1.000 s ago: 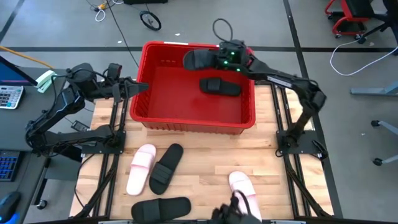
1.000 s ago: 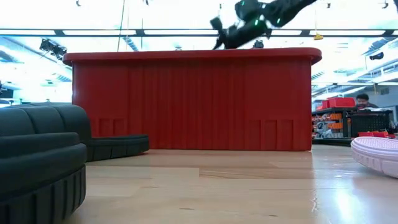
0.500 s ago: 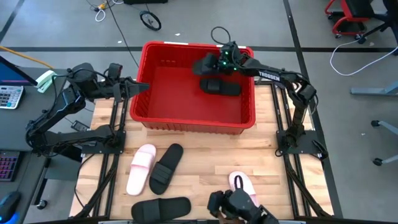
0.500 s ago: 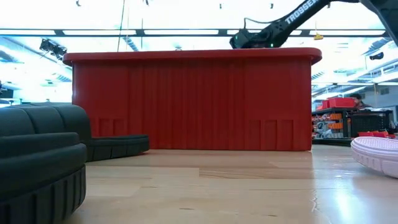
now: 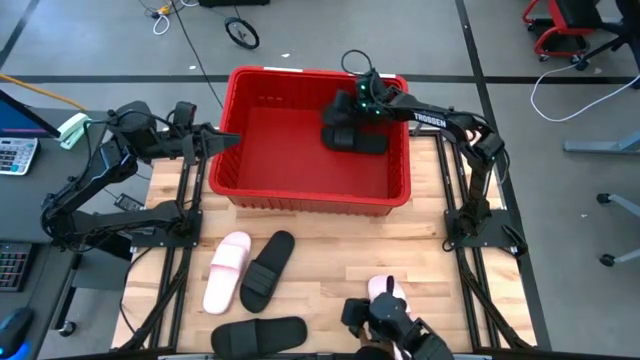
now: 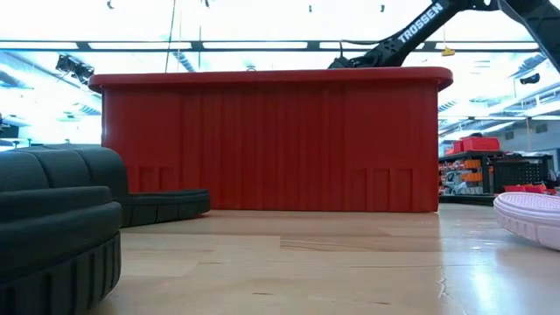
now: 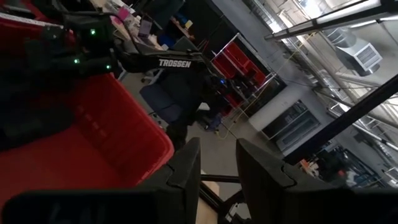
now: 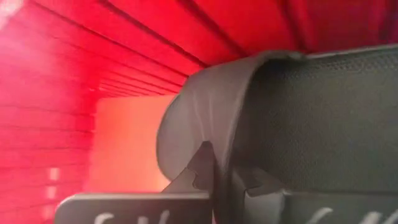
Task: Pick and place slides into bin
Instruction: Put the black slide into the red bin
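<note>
The red bin point(image 5: 310, 204) stands at the table's far middle; it also fills the low view point(image 6: 271, 140). My right gripper point(image 5: 358, 104) is down inside the bin's far right corner, shut on a black slide point(image 5: 343, 108). A second black slide point(image 5: 353, 139) lies on the bin floor just nearer. On the table lie a pink slide point(image 5: 227, 270), a black slide point(image 5: 267, 270), another black slide point(image 5: 258, 333) and a pink slide point(image 5: 383, 292). My left gripper point(image 5: 225, 140) waits open by the bin's left rim. My right gripper pinches the edge of the black slide's strap point(image 8: 199, 118) between its two fingers point(image 8: 202, 171). The strap arches up past the fingers and the footbed point(image 8: 323, 118) shows beside it. I cannot tell whether the slide touches the bin floor.
A dark device point(image 5: 385, 320) sits at the table's near edge, partly over the near pink slide. In the low view a black slide point(image 6: 52, 227) looms at the near left and a pink slide point(image 6: 529, 214) at the right. The wood between them is bare.
My right gripper has gone down from above the bin into the bin's far right corner, carrying the black slide. The slide, which was held above the bin, now sits low inside, beside the other black slide.
</note>
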Controlling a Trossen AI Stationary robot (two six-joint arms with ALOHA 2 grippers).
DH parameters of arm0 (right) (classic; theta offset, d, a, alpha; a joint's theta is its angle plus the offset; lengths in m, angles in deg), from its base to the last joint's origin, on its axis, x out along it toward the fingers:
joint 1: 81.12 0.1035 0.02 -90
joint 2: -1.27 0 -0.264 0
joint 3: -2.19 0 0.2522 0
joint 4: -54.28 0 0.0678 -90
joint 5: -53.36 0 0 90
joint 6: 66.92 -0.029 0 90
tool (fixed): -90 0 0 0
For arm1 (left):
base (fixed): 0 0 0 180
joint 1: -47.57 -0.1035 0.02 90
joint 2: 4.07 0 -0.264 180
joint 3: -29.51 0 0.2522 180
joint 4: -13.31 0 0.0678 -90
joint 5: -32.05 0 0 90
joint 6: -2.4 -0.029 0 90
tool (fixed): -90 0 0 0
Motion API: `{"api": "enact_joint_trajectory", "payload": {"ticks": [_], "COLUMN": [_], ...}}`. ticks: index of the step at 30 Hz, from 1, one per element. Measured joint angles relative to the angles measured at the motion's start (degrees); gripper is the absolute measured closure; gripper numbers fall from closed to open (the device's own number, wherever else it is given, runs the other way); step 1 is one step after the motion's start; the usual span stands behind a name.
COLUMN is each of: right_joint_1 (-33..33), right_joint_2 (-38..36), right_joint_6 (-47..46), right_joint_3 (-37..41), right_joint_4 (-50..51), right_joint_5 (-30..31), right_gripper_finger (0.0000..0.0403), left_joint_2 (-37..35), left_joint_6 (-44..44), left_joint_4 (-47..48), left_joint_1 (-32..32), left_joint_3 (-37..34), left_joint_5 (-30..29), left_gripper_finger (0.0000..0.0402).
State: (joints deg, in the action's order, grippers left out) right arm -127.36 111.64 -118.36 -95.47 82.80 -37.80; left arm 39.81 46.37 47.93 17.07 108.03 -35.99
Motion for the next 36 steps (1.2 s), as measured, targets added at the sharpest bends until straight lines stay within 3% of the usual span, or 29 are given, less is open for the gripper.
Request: {"api": "enact_joint_trajectory", "payload": {"ticks": [9,17,25,31,36], "right_joint_1": [3.9,7.83,10.96,9.2,5.99], "right_joint_2": [3.29,0.15,-0.55,-0.57,-0.2], "right_joint_6": [0.92,1.06,4.43,7.35,5.46], "right_joint_3": [-0.26,0.09,0.09,0.09,0.09], "right_joint_4": [2.95,2.37,3.77,-2.57,-3.55], "right_joint_5": [-2.58,-6.3,0.96,2.68,-1.6], "right_gripper_finger": [0.0393,0.0393,0.0393,0.0394,0.0394], "left_joint_2": [0.0,0.0,0.0,0.0,0.0], "left_joint_6": [-0.28,-0.27,0.62,0.64,0.37], "left_joint_4": [0.04,0.46,0.48,0.48,0.46], "left_joint_1": [0.0,0.02,0.15,2.09,3.86], "left_joint_3": [0.0,0.0,0.0,0.0,0.0], "left_joint_5": [0.04,0.07,0.47,0.55,0.55], "left_gripper_finger": [0.0294,0.0294,0.0294,0.0294,0.0294]}}
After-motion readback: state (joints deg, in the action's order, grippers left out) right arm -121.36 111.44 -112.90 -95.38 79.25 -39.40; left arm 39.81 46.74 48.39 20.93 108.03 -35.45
